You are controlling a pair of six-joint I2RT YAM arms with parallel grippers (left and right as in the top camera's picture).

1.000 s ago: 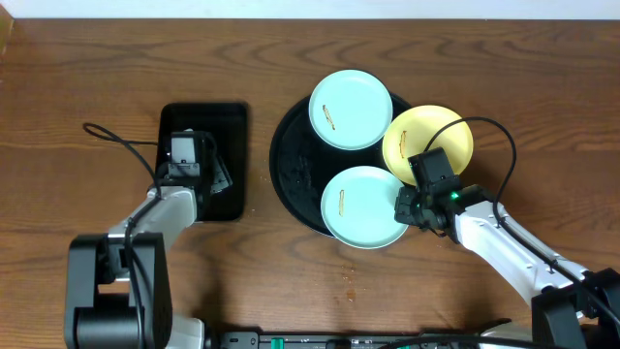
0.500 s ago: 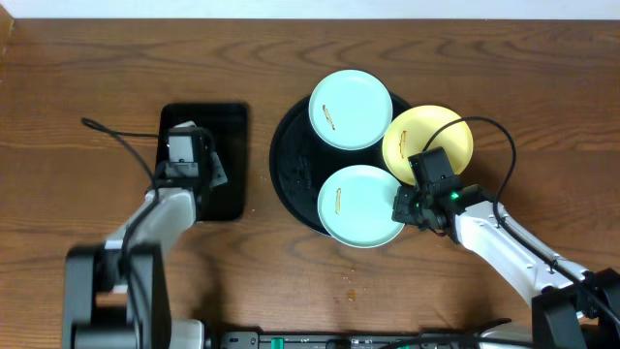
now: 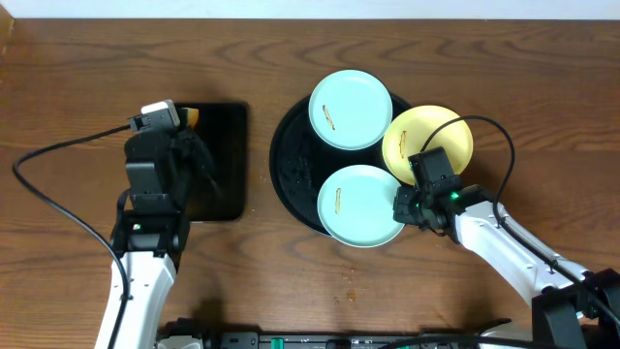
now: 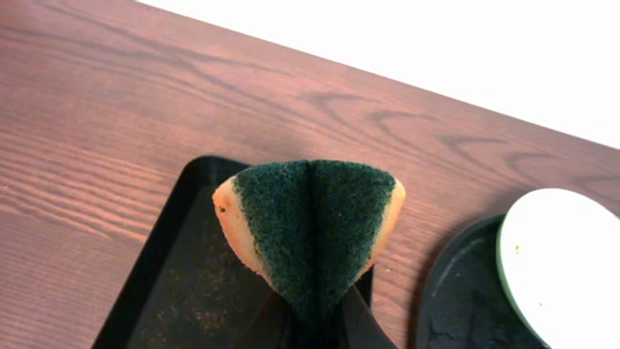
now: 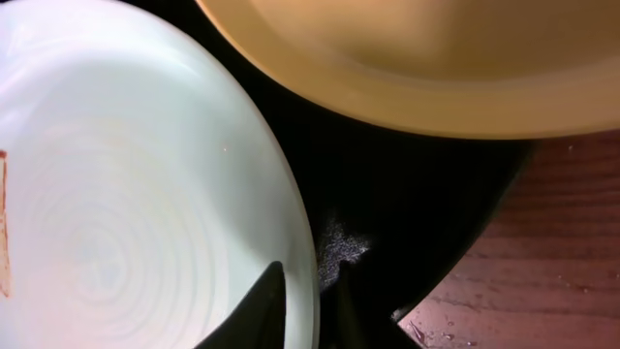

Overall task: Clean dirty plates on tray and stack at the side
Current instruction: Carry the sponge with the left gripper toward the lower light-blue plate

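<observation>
Wooden tabletop (image 3: 387, 301), brown-smeared mint plates (image 3: 360, 206)

The left fingers (image 4: 363, 332) clamp shut; the right fingers (image 5: 260, 312) sit nearly together.

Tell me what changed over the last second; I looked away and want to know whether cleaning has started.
The left gripper closed on the sponge and lifted it off the rectangular tray, pinched into a fold. The three plates, the round tray and the right gripper at the near mint plate's rim stayed about where they were.
</observation>
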